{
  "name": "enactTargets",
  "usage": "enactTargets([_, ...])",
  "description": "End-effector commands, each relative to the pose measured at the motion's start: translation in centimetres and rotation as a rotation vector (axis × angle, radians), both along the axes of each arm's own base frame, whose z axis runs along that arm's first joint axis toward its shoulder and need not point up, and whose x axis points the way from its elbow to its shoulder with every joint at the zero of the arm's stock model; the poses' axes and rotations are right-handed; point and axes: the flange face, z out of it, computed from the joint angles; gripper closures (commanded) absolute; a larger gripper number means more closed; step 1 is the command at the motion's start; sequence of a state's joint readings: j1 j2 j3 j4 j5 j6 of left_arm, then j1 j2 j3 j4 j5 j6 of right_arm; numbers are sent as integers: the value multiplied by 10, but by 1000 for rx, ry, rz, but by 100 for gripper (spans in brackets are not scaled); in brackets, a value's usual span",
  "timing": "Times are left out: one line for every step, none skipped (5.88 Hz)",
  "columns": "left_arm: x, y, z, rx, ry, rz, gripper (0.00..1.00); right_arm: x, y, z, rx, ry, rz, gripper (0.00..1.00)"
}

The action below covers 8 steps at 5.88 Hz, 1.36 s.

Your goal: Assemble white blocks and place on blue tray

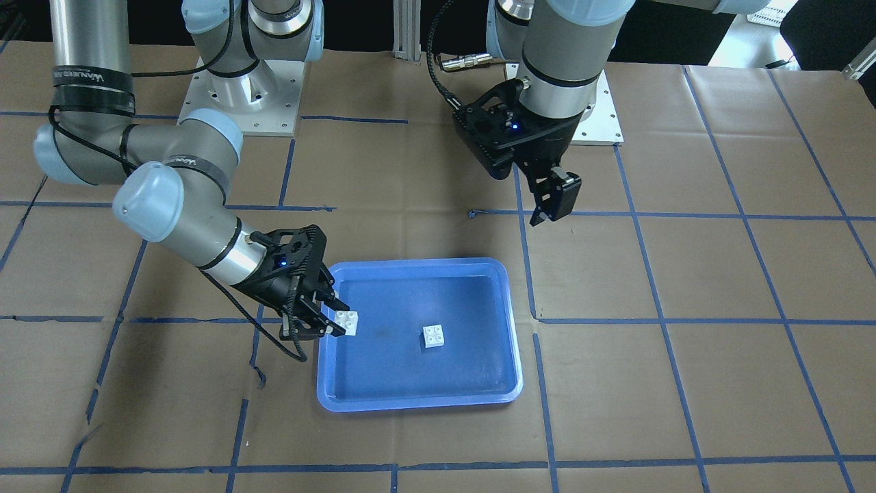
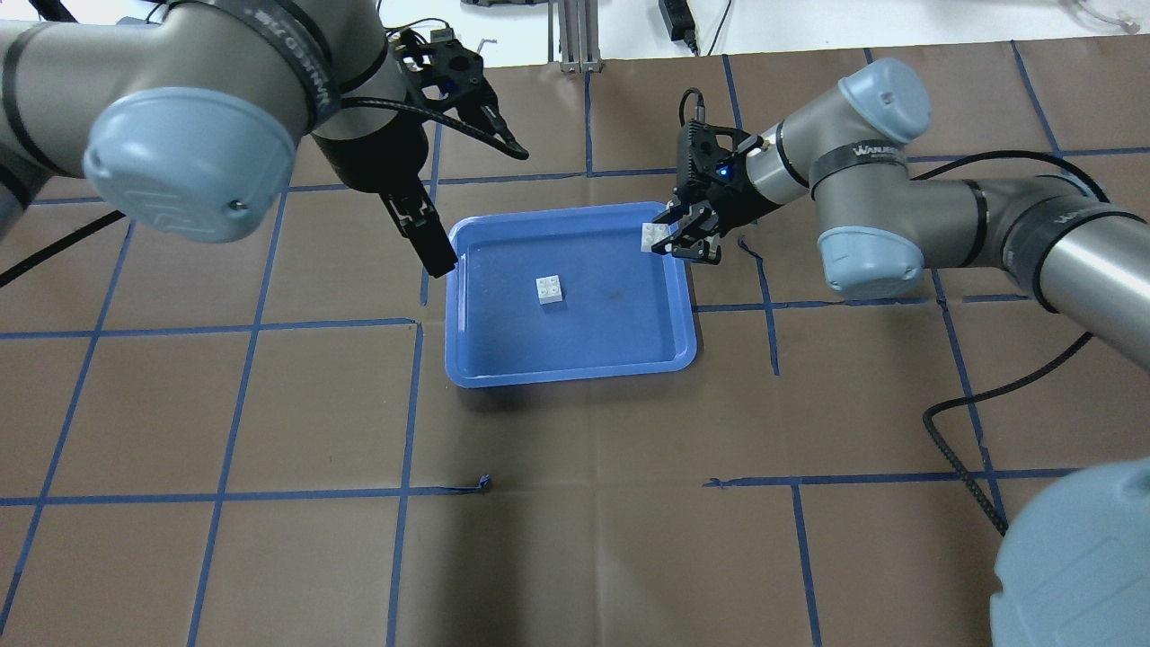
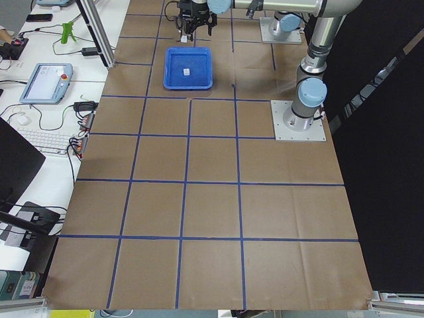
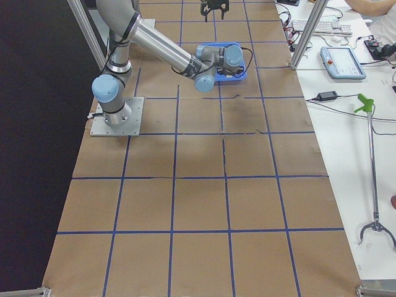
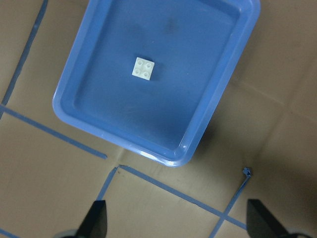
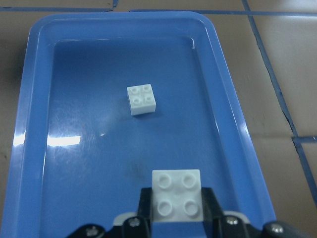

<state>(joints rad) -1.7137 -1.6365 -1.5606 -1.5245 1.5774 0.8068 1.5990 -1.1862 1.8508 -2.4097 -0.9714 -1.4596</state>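
One white block [image 6: 177,201] I'm gripping studs-up in the right pincer [image 1: 337,320], ready for stacking on the other block [image 1: 432,336] in the blue tray [image 1: 417,400]; left pincer [image 1: 556,198] is idling open.

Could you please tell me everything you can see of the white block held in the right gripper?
The held white block is a small square brick of glossy white plastic with four round studs on top, facing up and roughly level. The right gripper is shut on it, fingers pressing two opposite sides. It hangs over the blue tray just inside the rim, apparently clear of the floor, apart from the other white block lying mid-tray.
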Motion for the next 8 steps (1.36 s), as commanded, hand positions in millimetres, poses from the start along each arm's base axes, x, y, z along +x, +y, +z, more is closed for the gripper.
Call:
enactTargets([49,3,20,-1,-29,247,1,50,9,-32,9,-4,71,78])
enactTargets([53,4,22,-4,-28,259,1,61,7,-49,-20,-5,88,78])
enactTargets([54,7,23,1,-31,259,1,62,4,-64,-31,-6,90,78])
enactTargets([54,7,25,0,-31,261,1,63,2,-80,-26,-6,91,78])
enactTargets([58,6,27,-3,-30,268,1,68,3,-90,-23,-7,99,78])
enactTargets([63,7,31,-7,-30,278,1,71,3,-99,-10,-7,103,78])
enactTargets([66,10,34,-7,-27,287,1,73,-2,-94,0,-12,71,78])
enactTargets([66,10,34,-6,-19,290,1,83,0,-92,9,-14,65,78])
